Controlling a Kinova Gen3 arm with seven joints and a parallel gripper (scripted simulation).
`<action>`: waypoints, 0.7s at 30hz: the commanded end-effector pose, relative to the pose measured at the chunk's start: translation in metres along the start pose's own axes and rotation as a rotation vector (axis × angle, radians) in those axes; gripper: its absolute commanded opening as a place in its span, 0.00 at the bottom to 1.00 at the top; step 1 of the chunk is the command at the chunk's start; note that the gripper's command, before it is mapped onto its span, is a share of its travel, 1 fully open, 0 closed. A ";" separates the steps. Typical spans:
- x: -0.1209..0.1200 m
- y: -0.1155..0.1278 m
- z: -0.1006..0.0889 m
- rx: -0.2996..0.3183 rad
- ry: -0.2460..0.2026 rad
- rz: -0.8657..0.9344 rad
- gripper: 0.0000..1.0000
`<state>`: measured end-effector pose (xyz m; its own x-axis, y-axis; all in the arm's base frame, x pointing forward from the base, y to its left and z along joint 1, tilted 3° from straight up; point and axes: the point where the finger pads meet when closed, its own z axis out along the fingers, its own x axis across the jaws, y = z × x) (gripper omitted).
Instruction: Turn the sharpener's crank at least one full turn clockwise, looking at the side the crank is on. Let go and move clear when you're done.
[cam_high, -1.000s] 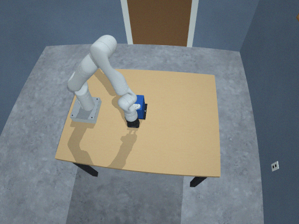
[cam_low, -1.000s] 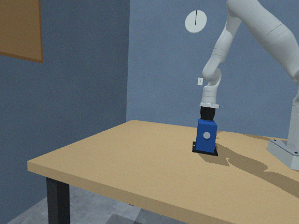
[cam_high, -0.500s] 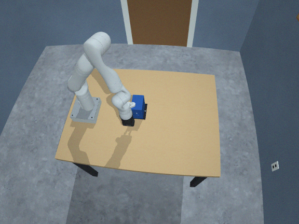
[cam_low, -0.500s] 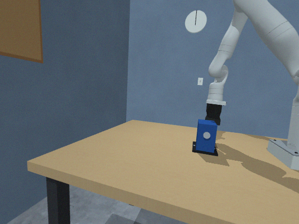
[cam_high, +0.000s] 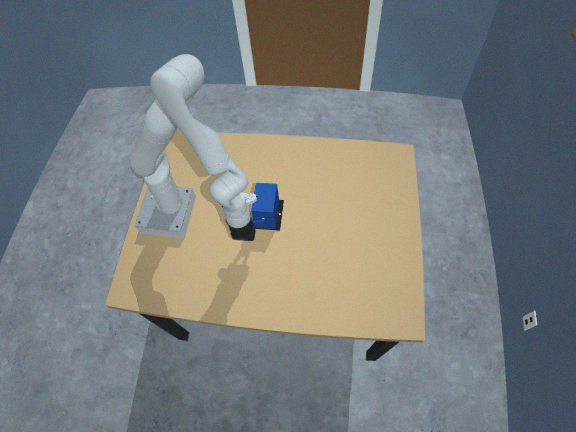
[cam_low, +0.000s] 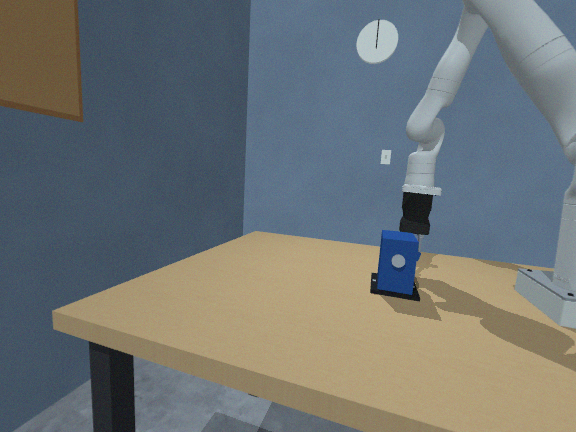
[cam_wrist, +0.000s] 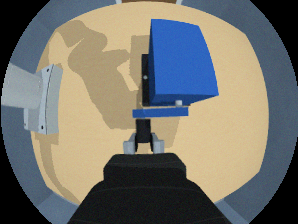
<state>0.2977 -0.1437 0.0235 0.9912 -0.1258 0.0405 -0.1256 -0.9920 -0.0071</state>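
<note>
Blue-grey walls and a brown door (cam_high: 307, 42) surround a tan wooden table (cam_high: 350, 280), and near its middle stands the blue pencil sharpener (cam_high: 265, 205), upright on a thin black base plate (cam_low: 395, 293) that presumably keeps the body from sliding or tipping while the crank is worked. The arm's grey pedestal (cam_high: 186, 194) sits on the table well apart from the sharpener, to its left in the top view, which likely explains why the arm folds down so steeply to reach it. The gripper (cam_wrist: 145, 141) hangs just beside the sharpener on the crank's side, pointing downward, its fingers clamped on the small handle of the crank (cam_wrist: 161, 113); in the wrist view the crank's blue arm runs out from the sharpener's body to the dark handle pinched between the fingers. Holding the handle rather than the crank arm seems meant to let the handle swivel in the grasp as the wrist sweeps a circle around the crank's axle. From the exterior view the crank itself is hidden behind the sharpener, so how far round it stands cannot be told.
</note>
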 end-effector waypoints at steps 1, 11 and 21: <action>0.000 -0.001 -0.004 -0.002 0.003 -0.007 0.00; -0.001 -0.001 -0.006 -0.002 0.003 -0.007 0.00; -0.001 -0.001 -0.006 -0.002 0.003 -0.007 0.00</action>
<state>0.2966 -0.1435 0.0276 0.9913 -0.1254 0.0410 -0.1253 -0.9921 -0.0062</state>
